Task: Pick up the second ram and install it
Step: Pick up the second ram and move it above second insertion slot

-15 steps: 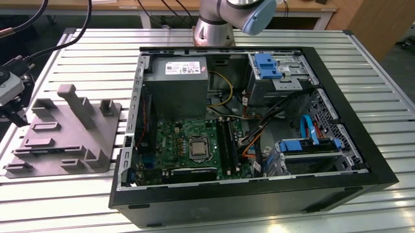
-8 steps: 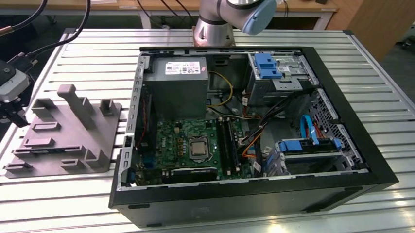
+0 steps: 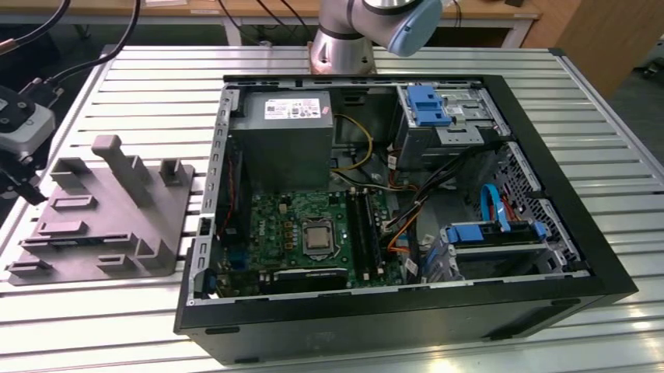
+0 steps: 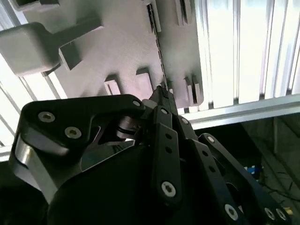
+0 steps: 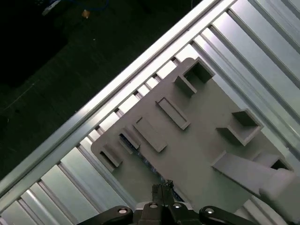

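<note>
The second ram is a thin dark strip standing on edge in a slot of the grey plastic fixture. In the first wrist view the second ram runs inward across the fixture from the edge near the table rim. My gripper hangs above the fixture's far side at the exterior view's left. Its fingertips sit together just above one end of the strip, apart from it. In the second wrist view the gripper points down at that same end, with nothing between its fingers.
An open computer case lies at the exterior view's right with the motherboard, power supply and blue drive bays exposed. The slatted metal table ends close to the fixture. Cables hang at the back left.
</note>
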Tool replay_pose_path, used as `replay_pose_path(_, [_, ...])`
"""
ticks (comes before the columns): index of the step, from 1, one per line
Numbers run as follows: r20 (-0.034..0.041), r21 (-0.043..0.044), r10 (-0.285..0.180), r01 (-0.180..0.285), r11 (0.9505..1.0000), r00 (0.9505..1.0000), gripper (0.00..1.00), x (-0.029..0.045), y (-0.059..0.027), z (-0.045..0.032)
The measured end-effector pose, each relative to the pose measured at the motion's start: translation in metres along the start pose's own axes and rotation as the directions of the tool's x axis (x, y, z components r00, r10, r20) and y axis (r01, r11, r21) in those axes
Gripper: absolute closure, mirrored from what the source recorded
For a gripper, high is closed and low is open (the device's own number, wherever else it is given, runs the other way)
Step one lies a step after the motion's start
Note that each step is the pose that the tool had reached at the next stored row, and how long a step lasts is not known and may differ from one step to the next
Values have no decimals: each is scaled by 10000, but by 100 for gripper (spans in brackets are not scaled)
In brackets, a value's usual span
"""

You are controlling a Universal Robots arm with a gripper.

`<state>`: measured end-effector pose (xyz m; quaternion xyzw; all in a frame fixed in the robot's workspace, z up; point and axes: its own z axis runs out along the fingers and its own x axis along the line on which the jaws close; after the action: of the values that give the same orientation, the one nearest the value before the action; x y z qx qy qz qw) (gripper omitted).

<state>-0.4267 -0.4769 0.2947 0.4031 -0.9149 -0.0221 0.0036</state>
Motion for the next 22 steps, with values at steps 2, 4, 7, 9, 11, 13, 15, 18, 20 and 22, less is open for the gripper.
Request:
replay_pose_path(2, [-16,-4,-358,358,9994,9994,90,0,0,4])
replay_pose_path(4, [-32,-10,-717,717,9974,9974,90,0,0,9])
replay_pose_path(7, [-55,-18,-1266,1266,9920,9919,90,0,-1,15])
replay_pose_path(9, [-69,-24,-1620,1620,9868,9868,90,0,-1,20])
replay_pose_path(11, [-84,-31,-1974,1974,9803,9803,90,0,-1,24])
replay_pose_path(13, [-99,-39,-2342,2341,9722,9721,90,0,-2,28])
replay_pose_path(15, [-112,-47,-2689,2689,9632,9631,90,0,-2,33])
replay_pose_path(18, [-134,-59,-3214,3214,9469,9468,90,0,-2,40])
replay_pose_path(20, [-146,-68,-3553,3552,9348,9347,90,0,-2,45])
replay_pose_path(22, [-159,-75,-3887,3886,9214,9212,90,1,-2,50])
